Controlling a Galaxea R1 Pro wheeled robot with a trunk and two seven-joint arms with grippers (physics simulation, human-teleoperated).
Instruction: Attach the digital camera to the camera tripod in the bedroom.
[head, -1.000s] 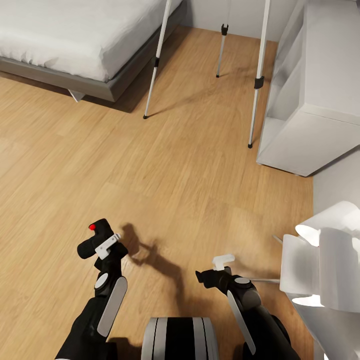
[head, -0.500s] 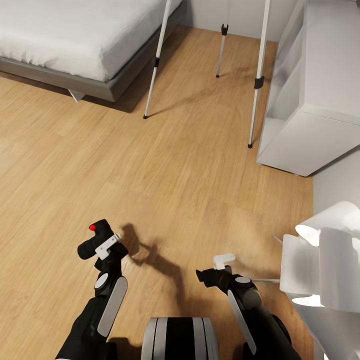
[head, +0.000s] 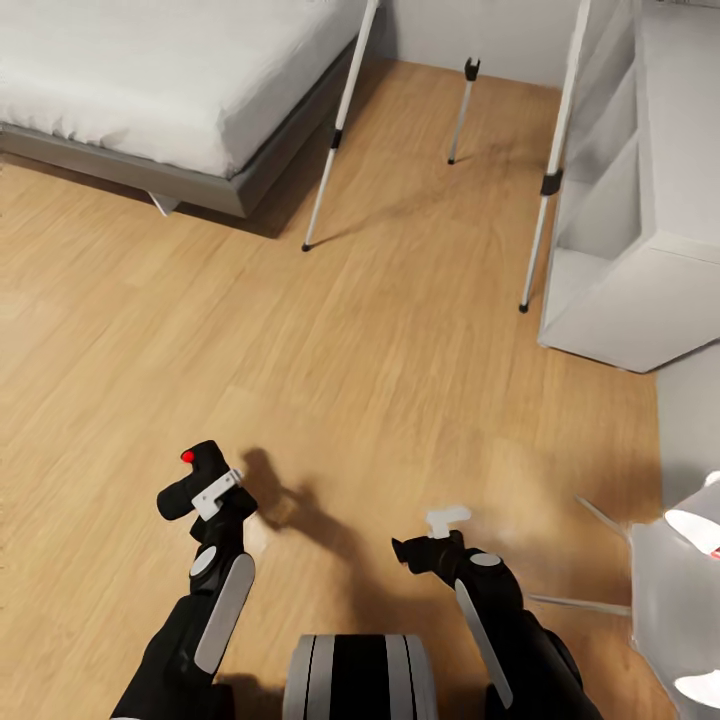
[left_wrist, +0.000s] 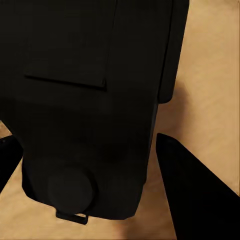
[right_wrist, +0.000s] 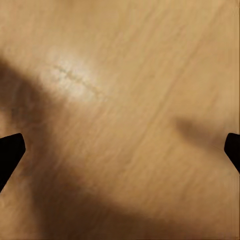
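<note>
**Camera in the left claw, tripod across the floor**

The camera (head: 195, 472) sits pinched in the left claw (head: 212, 492), red dot up, held low over the wood floor (head: 330, 360). In the left wrist view the camera's black body (left_wrist: 85, 100) sits tight between the dark fingers (left_wrist: 192, 185). The tripod (head: 340, 125) is well ahead of that claw, three pale legs standing between the bed (head: 170, 90) and a white shelf unit (head: 640, 200); its head is cut off up top. The right claw (head: 425, 540) hangs well apart from the left, fingers spread and holding nothing, with bare floor (right_wrist: 125, 115) between the tips.
</note>
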